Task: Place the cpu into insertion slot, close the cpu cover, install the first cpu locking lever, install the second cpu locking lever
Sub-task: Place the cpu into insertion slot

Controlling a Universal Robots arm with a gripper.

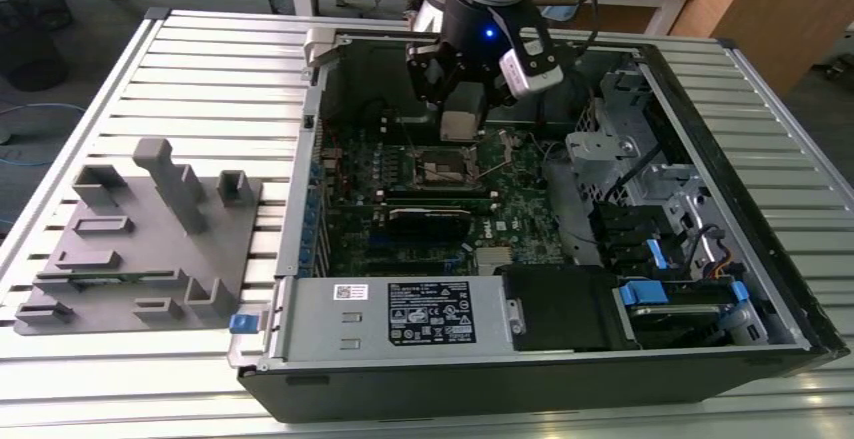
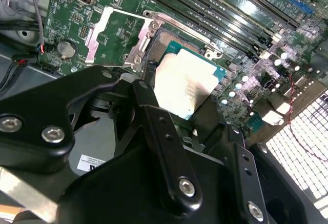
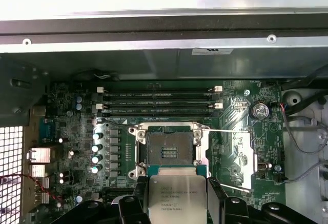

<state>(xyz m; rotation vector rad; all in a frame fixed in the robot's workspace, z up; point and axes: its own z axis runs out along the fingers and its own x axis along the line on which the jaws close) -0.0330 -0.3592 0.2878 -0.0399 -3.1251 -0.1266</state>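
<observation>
You're on step one: the claw [image 3: 176, 203] grips the chip [image 3: 177, 193], held close above the bare socket [image 3: 170, 149], not yet seated. Seating it calls for its edges squared to the socket's rim.

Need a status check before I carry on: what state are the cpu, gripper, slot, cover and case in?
cpu: held by the gripper, not in the slot.
gripper: shut on the cpu.
slot: bare, nothing seated.
cover: swung open, off the slot.
case: open, side panel off.
</observation>
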